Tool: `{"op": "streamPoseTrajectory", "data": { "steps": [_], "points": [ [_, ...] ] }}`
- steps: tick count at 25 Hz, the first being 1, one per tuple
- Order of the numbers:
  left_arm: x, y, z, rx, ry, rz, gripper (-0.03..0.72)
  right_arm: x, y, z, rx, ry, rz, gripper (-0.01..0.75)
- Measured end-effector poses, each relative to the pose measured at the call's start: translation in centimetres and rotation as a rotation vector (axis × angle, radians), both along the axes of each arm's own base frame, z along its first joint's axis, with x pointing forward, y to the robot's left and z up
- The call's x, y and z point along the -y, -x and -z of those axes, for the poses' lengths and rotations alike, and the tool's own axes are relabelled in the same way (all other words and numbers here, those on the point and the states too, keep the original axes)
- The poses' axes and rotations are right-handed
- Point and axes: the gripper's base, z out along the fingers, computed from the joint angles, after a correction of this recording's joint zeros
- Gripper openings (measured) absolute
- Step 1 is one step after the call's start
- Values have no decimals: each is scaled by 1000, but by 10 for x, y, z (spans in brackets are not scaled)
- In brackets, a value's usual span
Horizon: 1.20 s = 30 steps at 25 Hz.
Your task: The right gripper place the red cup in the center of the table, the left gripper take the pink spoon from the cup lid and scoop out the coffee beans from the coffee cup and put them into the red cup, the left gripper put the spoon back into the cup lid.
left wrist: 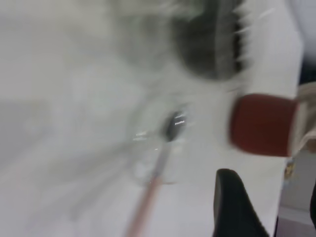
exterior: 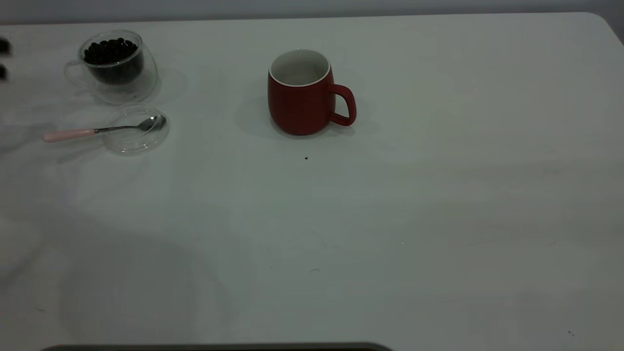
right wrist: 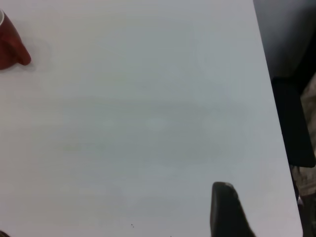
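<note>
The red cup (exterior: 302, 95) stands upright mid-table, handle to the right, inside white and empty. At far left the clear coffee cup (exterior: 114, 63) holds the coffee beans (exterior: 109, 51). In front of it the pink spoon (exterior: 68, 135) lies with its bowl on the cup lid (exterior: 139, 139). My left gripper (left wrist: 270, 192) is open and empty, above the table beside the spoon (left wrist: 158, 173), apart from it. In the exterior view only dark bits (exterior: 3, 58) show at the left edge. Of my right gripper one finger (right wrist: 224, 210) shows, well away from the red cup (right wrist: 10, 47), nothing held.
The white table (exterior: 414, 219) stretches wide to the right and front of the red cup. A tiny dark speck (exterior: 306, 158) lies just in front of it. The table's right edge (right wrist: 276, 123) runs near the right gripper, with dark furniture beyond.
</note>
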Motion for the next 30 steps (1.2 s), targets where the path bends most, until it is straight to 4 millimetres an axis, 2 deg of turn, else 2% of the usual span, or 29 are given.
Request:
{"op": "streamPoseTrajectory", "data": {
  "steps": [4, 7, 9, 13, 16, 18, 20, 23, 27, 30],
  "points": [
    [5, -2, -64, 80, -51, 6, 436, 0, 0, 0, 0, 0, 0, 434],
    [21, 2, -117, 114, -135, 47, 433, 0, 0, 0, 0, 0, 0, 434],
    [36, 12, -156, 109, -257, 95, 420, 0, 0, 0, 0, 0, 0, 434],
    [80, 44, -225, 47, -539, 153, 387, 0, 0, 0, 0, 0, 0, 434],
    [123, 76, -258, 22, -707, 184, 381, 0, 0, 0, 0, 0, 0, 434],
    [148, 100, -269, 19, -795, 216, 381, 0, 0, 0, 0, 0, 0, 434],
    [161, 127, -278, 15, -877, 208, 380, 0, 0, 0, 0, 0, 0, 434],
    [170, 169, -280, 13, -920, 195, 380, 0, 0, 0, 0, 0, 0, 434],
    [172, 226, -263, -4, -929, 197, 380, 0, 0, 0, 0, 0, 0, 434],
    [174, 265, -239, -26, -926, 208, 380, 0, 0, 0, 0, 0, 0, 434]
  ]
}}
